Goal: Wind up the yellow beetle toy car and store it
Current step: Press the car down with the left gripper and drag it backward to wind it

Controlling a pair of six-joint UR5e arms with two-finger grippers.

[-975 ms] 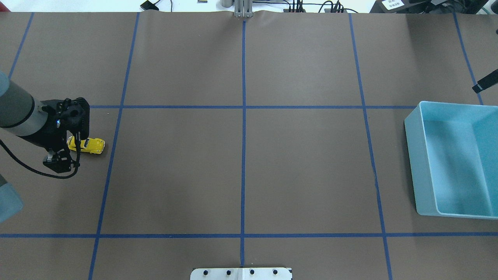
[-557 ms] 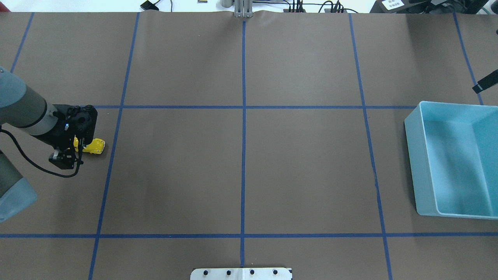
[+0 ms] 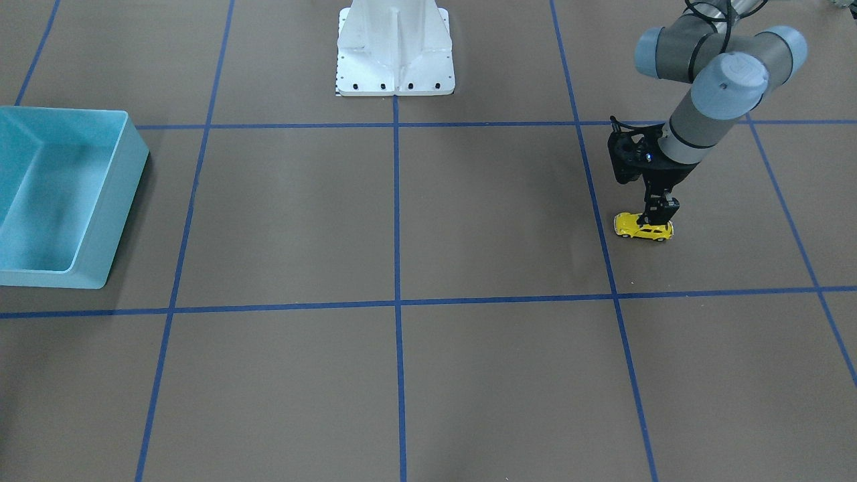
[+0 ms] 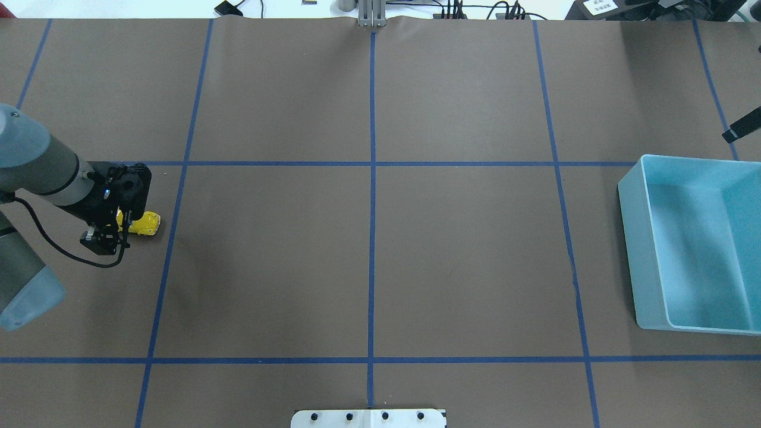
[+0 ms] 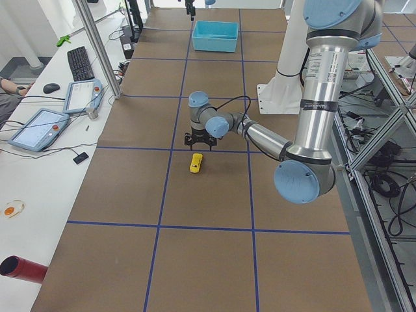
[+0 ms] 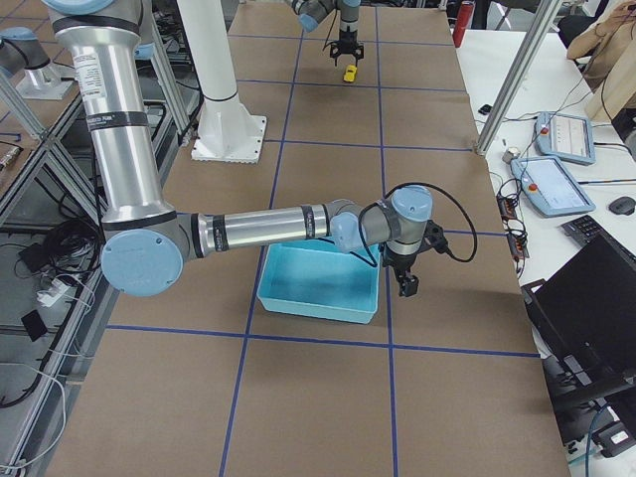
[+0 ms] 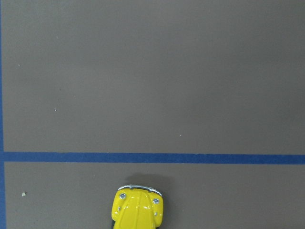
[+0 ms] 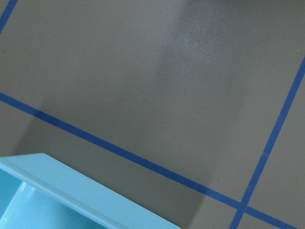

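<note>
The yellow beetle toy car stands on its wheels on the brown table, at the left in the overhead view. My left gripper points down over the car's rear end, its fingers spread wide either side and still above the car; it is open. The left wrist view shows only the car's bonnet at the bottom edge. My right gripper hovers beside the light blue bin at the far right. Only a black tip of it shows overhead, and I cannot tell its state.
Blue tape lines cross the brown table cover. The robot's white base stands at the middle of the table's near edge. The bin has nothing in it. Wide bare surface lies between car and bin.
My left gripper has shifted slightly toward the car and dropped lower, covering more of its rear end. The car and the right arm have not moved.
</note>
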